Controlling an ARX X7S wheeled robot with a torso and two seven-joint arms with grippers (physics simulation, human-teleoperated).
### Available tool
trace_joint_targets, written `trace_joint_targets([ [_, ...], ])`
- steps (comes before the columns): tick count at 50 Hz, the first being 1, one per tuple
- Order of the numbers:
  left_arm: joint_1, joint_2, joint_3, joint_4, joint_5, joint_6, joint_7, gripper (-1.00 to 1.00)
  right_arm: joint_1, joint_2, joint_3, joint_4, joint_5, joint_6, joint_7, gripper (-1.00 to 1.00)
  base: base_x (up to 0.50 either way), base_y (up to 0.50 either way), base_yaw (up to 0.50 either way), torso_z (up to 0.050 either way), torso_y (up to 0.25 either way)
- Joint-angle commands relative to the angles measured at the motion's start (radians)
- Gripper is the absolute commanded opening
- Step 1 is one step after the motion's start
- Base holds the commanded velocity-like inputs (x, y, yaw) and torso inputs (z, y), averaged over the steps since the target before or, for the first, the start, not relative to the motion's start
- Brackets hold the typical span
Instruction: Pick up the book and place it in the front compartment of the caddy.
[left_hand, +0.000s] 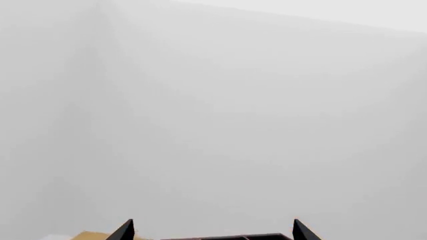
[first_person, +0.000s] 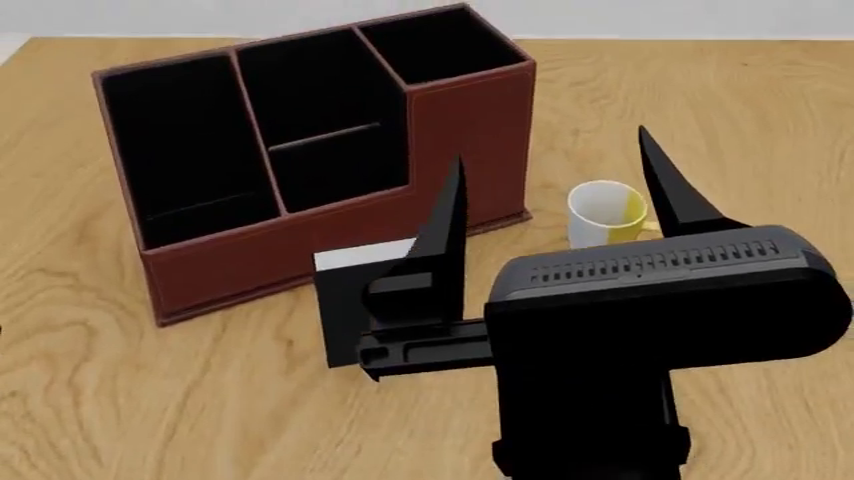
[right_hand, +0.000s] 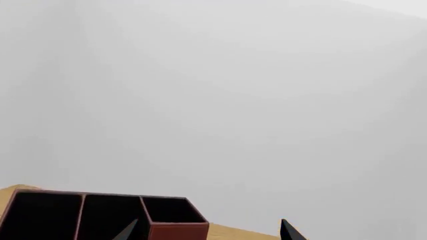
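Observation:
The dark red-brown caddy (first_person: 454, 130) stands on the wooden table, open tops facing me. Its front compartment (first_person: 340, 172) is the near half of the middle section, below a low cross divider. The black book (first_person: 350, 310) stands upright in front of the caddy with its white page edge on top, partly hidden by my right gripper (first_person: 551, 148). That gripper hovers over the book's right part, open and empty. In the right wrist view the gripper (right_hand: 208, 224) shows two spread fingertips with the caddy (right_hand: 177, 232) beyond. My left gripper (left_hand: 213, 223) is open, with the caddy rim (left_hand: 227, 237) between its tips.
A white-and-yellow mug (first_person: 605, 212) stands on the table (first_person: 120, 400) to the right of the caddy, just beyond my right gripper's right finger. Both wrist views mostly show a blank grey wall.

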Motion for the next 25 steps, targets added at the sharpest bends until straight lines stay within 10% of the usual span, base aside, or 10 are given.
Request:
trace_joint_targets([
  [1,0.003,-0.011,0.007,-0.003,-0.008,0.013,-0.011,1.00,0.000,0.006,0.006,0.001,0.024,-0.003,0.017,1.00,0.34,0.11,0.00,0.000,0.000],
  [25,0.007,-0.039,-0.001,0.006,-0.049,0.028,-0.044,1.00,0.008,-0.002,-0.012,-0.013,-0.019,0.017,-0.015,1.00,0.31,0.05,0.00,0.000,0.001],
])
